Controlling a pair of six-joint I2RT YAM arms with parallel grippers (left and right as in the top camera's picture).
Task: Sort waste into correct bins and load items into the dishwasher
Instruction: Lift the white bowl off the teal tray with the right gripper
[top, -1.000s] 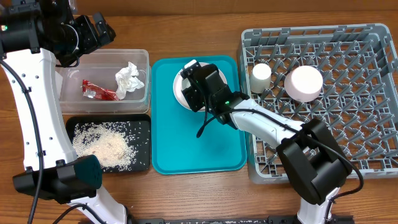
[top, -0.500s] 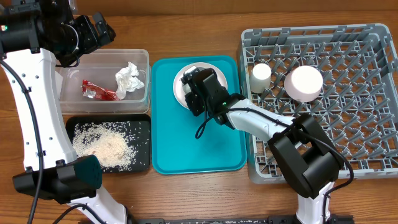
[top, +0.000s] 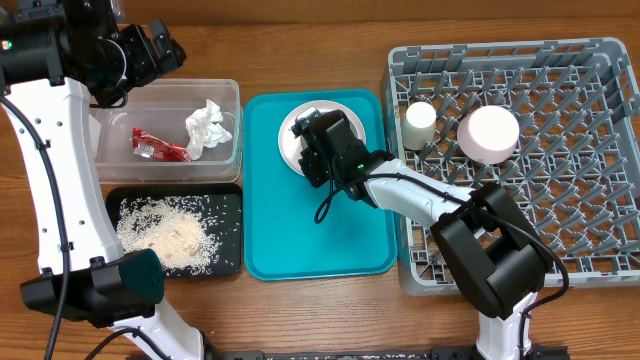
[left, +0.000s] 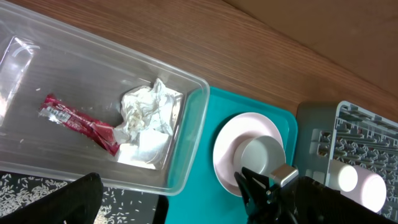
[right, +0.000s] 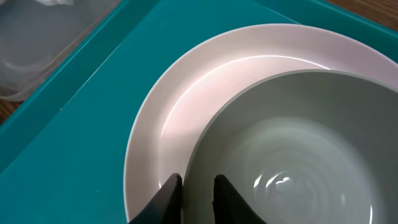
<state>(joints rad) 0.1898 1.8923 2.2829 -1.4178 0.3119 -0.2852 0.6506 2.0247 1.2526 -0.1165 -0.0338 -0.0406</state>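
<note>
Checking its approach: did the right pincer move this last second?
Yes: right pincer slid slightly toward the near edge of the teal tray; more far rim of the plate shows.

overhead looks straight down, left wrist high and oblique, right wrist very close, all share the plate
</note>
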